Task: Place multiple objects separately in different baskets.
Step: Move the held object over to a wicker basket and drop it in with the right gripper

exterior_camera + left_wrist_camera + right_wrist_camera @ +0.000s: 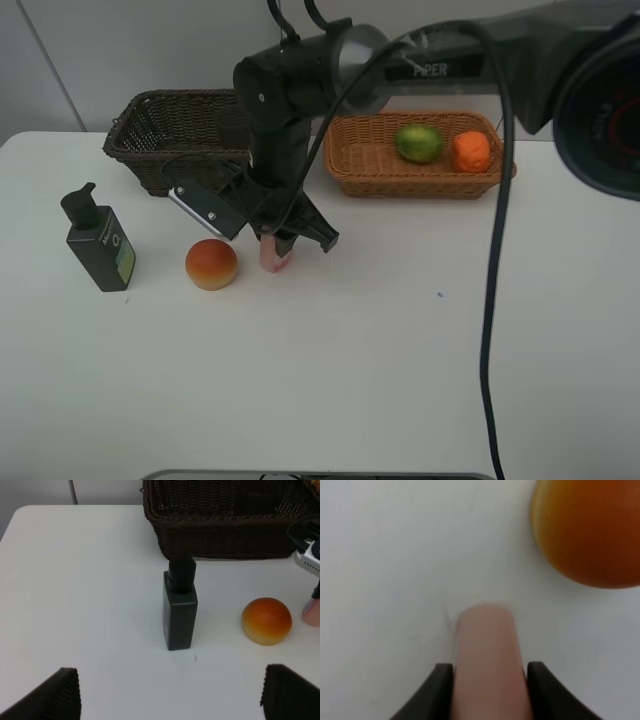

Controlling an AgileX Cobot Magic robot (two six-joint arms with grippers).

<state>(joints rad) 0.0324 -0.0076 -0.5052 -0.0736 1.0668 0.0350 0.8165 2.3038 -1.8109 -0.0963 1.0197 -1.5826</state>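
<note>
My right gripper (285, 243) reaches across the middle and is shut on the pink bottle (276, 259), its jaws against both sides of the bottle (487, 665) just above the table. The red-orange peach-like fruit (211, 264) lies close beside it and also shows in the right wrist view (590, 530). The dark green pump bottle (100, 248) stands at the left. My left gripper (170, 680) is open and empty, facing the pump bottle (180, 610) and the fruit (266, 621). The green round fruit (419, 142) and the orange (471, 151) lie in the light basket (350, 165). The purple cup is out of view.
The dark brown basket (150, 140) stands at the back left, behind the pump bottle, and shows in the left wrist view (220, 535). The right arm's black cable hangs across the right side of the exterior view.
</note>
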